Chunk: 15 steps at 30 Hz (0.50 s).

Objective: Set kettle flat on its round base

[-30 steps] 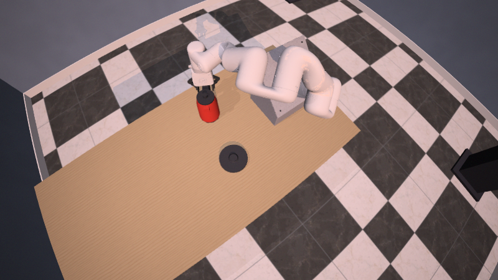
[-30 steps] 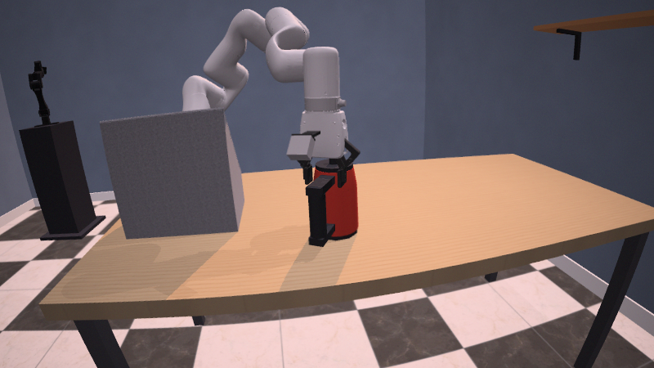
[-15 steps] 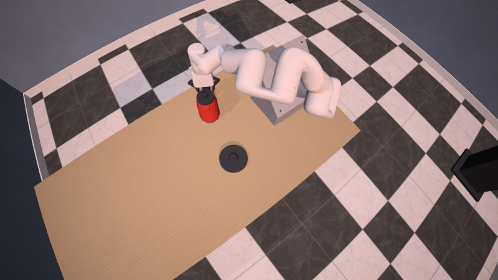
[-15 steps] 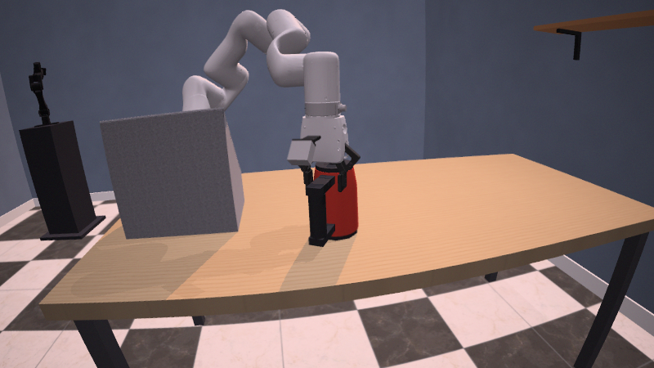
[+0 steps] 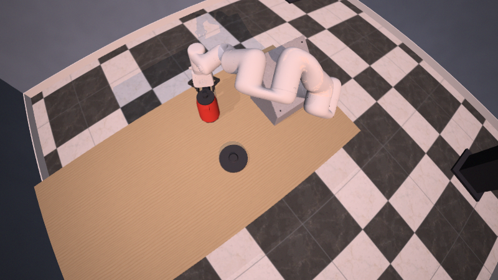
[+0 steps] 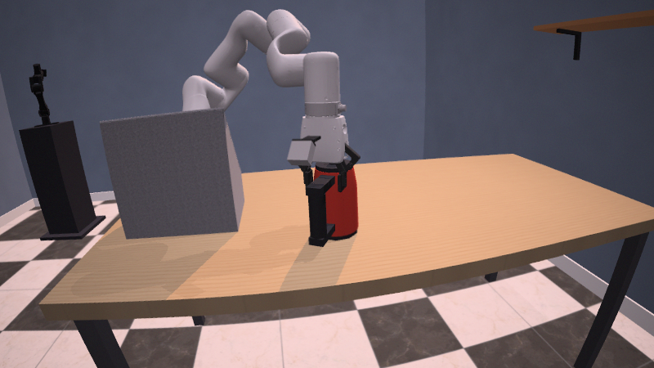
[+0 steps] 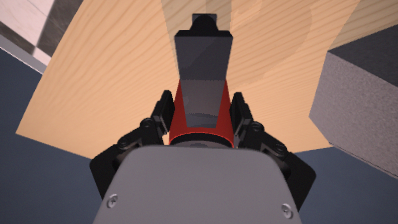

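Kettle point(image 6: 343, 201): red body, black handle point(image 6: 318, 210), upright on the wooden table point(image 6: 457, 201), near the table's back edge by the grey block point(image 6: 168, 173) that carries the arm. Handle points toward the exterior camera; its upright bar stands clear of the body, joined at top and bottom.

Gripper point(image 6: 325, 179): directly above the kettle, pointing straight down, fingers spread wide and gripping nothing. Wrist view: the two black fingers straddle the handle in front of the red body, one on each side; whether the pads touch the body cannot be told from these pictures. In the exterior view the fingertips sit at the level of the kettle's shoulder. A small grey camera box point(image 6: 300, 152) on the wrist faces the handle side.

Base point(image 5: 233, 157): black round disk, flat on the table, stud point(image 5: 233, 157) up in its middle. Well apart from the kettle, nearer the table's middle. Visible in the top view only. Kettle not on the base.

Arm point(image 5: 264, 74): white, folded over the grey block, last link vertical over the kettle.

Surroundings: checkered floor point(image 5: 400, 195), black pedestal point(image 6: 56, 178) left of the table, wall shelf point(image 6: 594, 21) upper right
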### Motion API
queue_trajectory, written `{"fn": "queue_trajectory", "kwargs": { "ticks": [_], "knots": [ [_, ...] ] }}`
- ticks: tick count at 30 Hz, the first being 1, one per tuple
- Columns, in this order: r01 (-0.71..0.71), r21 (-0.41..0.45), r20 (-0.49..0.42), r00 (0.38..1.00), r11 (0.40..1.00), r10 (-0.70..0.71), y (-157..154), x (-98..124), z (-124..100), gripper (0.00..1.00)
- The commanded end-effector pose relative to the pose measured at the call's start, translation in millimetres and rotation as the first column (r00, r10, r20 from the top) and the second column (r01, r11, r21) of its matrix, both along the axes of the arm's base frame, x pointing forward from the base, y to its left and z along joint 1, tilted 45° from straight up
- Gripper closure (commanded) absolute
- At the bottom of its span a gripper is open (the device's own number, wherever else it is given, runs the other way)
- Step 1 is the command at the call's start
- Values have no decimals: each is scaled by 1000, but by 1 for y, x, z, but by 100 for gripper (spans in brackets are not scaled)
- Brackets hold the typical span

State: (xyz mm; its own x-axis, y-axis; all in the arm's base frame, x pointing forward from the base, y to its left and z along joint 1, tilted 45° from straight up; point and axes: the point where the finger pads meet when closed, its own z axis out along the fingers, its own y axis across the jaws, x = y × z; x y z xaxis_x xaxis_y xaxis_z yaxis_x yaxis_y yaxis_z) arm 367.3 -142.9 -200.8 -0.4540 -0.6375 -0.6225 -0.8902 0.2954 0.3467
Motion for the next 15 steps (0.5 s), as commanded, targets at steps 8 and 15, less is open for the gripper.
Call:
{"fn": "queue_trajectory", "kwargs": {
  "ticks": [8,15],
  "knots": [
    [1,-3,3,1000,1000,-1,-2,1,1,19],
    [1,-3,3,1000,1000,-1,-2,1,1,100]
  ]
}}
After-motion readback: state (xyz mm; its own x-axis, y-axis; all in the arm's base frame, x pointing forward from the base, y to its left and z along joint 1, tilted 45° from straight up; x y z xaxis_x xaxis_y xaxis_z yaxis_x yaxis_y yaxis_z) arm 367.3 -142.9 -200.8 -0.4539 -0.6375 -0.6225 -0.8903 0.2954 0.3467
